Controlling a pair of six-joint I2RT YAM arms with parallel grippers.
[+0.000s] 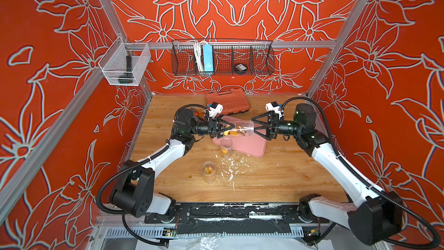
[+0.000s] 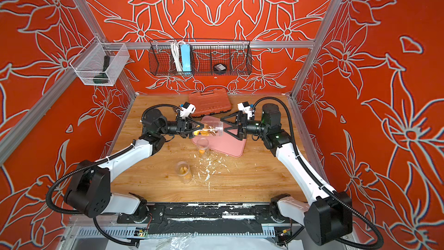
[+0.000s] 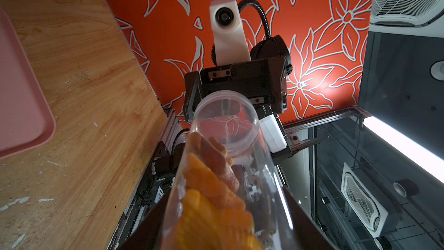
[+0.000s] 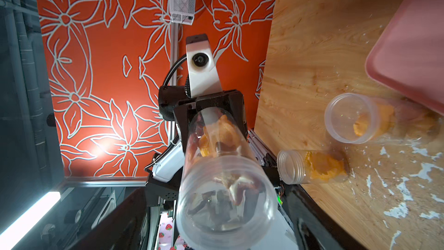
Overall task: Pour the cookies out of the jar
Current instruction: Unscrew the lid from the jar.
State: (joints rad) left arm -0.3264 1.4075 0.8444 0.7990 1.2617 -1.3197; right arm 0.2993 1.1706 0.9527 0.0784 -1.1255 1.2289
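A clear plastic jar (image 1: pixel 241 129) (image 2: pixel 212 129) lies level in the air above the near-left part of the pink tray (image 1: pixel 254 146). The cookies (image 1: pixel 231 132) (image 3: pixel 206 188), orange-yellow with some tan and brown, sit in the half of the jar toward my left gripper (image 1: pixel 229 129) (image 2: pixel 198 128), which is shut on that end. My right gripper (image 1: pixel 254 125) (image 2: pixel 223 125) faces it, jaws wide astride the jar's other end (image 4: pixel 223 188), with gaps showing on both sides. I cannot tell whether that end carries a lid.
Two more clear jars with orange pieces stand upright on the wooden table (image 1: pixel 225 147) (image 1: pixel 208 170), just in front of the tray. White flecks (image 1: pixel 230 169) lie scattered beside them. An orange tool case (image 1: pixel 228 101) lies at the back wall.
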